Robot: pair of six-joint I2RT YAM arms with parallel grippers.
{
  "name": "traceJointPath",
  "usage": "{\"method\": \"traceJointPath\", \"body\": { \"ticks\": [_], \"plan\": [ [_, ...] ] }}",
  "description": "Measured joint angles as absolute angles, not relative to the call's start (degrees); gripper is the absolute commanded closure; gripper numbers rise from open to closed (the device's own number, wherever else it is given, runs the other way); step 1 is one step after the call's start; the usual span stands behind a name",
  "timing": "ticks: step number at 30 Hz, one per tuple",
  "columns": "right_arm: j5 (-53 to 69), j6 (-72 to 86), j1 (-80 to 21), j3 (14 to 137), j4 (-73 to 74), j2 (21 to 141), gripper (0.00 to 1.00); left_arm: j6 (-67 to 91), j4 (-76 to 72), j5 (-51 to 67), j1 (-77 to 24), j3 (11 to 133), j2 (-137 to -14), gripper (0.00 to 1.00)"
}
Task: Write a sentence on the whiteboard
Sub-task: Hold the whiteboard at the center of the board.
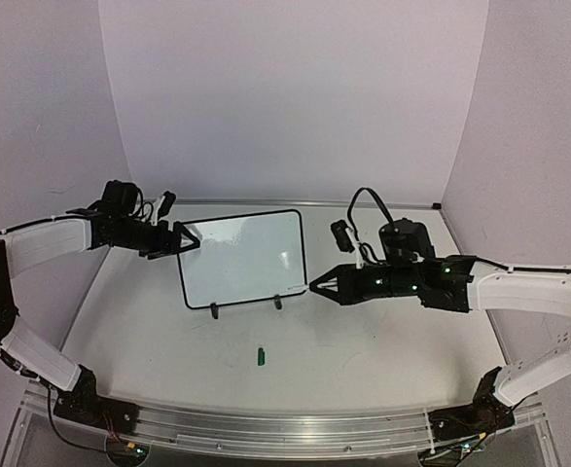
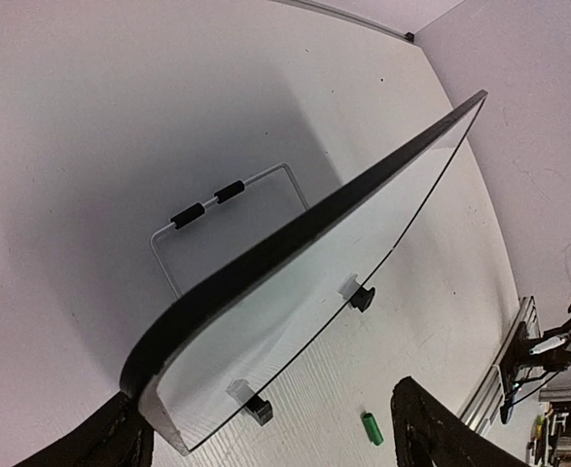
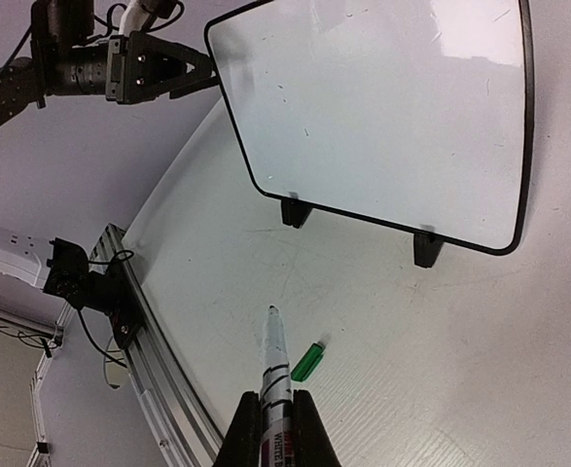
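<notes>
Three plain walls of pale lilac-white close the scene. The back wall (image 1: 285,97) stands well beyond both the left pincer (image 1: 193,239) and the right pincer (image 1: 316,287). The left wall (image 1: 32,107) rises outward of the left pincer, and the right wall (image 1: 543,107) outward of the right one. Under both pincers spreads a white, finely ribbed tabletop (image 1: 363,341). A thin metal strip (image 1: 382,204) runs along its far edge, beyond the pincers. An aluminium rail (image 1: 285,423) bounds the near edge, behind them. The light is soft and even, casting faint shadows.

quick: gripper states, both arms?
Left gripper: open, jaws either side of the whiteboard corner.
Right gripper: shut on a marker.
</notes>
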State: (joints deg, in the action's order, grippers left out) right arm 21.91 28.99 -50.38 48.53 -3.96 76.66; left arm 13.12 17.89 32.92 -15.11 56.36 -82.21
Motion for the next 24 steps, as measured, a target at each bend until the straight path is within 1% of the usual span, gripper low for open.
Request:
{"method": "traceJointPath", "body": {
  "ticks": [7, 12, 17, 19, 24],
  "plan": [
    [21.6, 28.7, -51.4, 49.7, -4.3, 79.2, 1.0, 15.0, 18.0, 33.6, -15.2, 55.4, -81.7, 0.17],
    [21.1, 28.4, -52.8, 53.9, -5.0, 83.1, 1.0, 14.5, 19.6, 33.2, -15.2, 55.4, -81.5, 0.11],
    [21.1, 27.4, -53.5, 59.8, -6.5, 88.4, 1.0, 13.9, 21.2, 31.3, -14.5, 55.4, -80.9, 0.11],
    [21.3, 27.0, -53.8, 63.0, -7.2, 91.6, 1.0, 13.6, 21.2, 30.9, -14.0, 55.4, -80.8, 0.13],
    [22.3, 26.0, -54.3, 70.3, -7.7, 99.0, 1.0, 13.0, 21.7, 29.4, -13.1, 57.3, -80.8, 0.27]
  ]
}}
